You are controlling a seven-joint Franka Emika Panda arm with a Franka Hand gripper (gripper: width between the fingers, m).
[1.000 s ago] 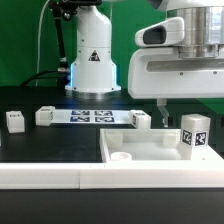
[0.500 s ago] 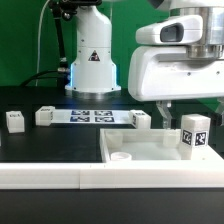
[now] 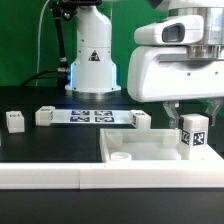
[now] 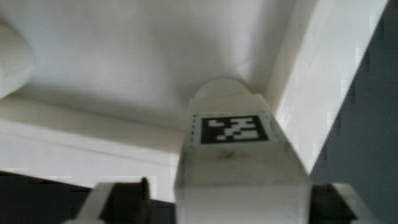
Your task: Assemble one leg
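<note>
Over the panel (image 3: 150, 150), pincer (image 3: 192, 108) spread w/ fingers astride leg (image 3: 193, 133), barely shifted across exterior view since 1 s ago

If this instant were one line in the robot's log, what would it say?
step: one leg | pincer: open, straddling leg | leg: upright on panel | grasp: not yet

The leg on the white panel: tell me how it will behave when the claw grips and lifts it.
The leg looks like a rigid plastic post, so it should hold shape. It stands taller than wide on the panel, so an off-centre nudge may tip it. Its smooth faces could slip between the claw fingers.
</note>
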